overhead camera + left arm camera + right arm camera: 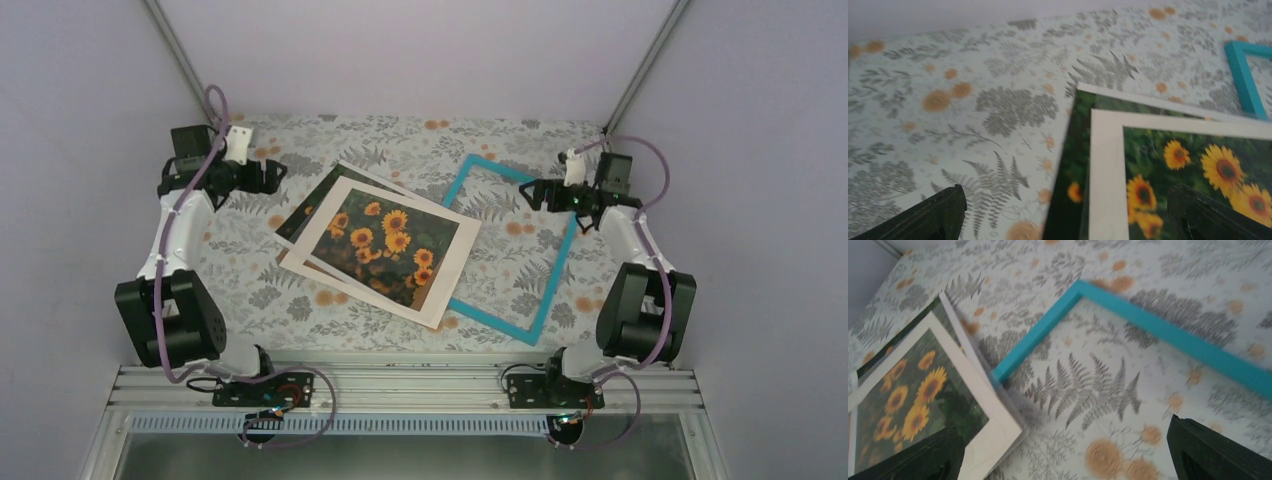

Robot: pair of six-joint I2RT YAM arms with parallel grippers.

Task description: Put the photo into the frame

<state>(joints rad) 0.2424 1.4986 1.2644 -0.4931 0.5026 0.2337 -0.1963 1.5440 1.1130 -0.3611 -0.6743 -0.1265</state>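
The sunflower photo [312,207] lies face up mid-table, mostly under a white border sheet [450,262] that sits skewed on it, so the flowers show through the opening. The teal frame [553,285] lies flat to the right, its left side tucked under the stack. My left gripper [277,176] is open and empty, in the air beyond the photo's far left corner. My right gripper [528,193] is open and empty over the frame's far right corner. The left wrist view shows the photo's dark edge [1073,165] and the border sheet [1105,170]. The right wrist view shows the frame [1158,325] and the border sheet's corner [993,430].
A thin brown edge [318,272] shows under the stack's near left side. The floral tablecloth [270,300] covers the table. Pale lavender walls close in at the back and on both sides. The metal base rail [400,385] runs along the near edge.
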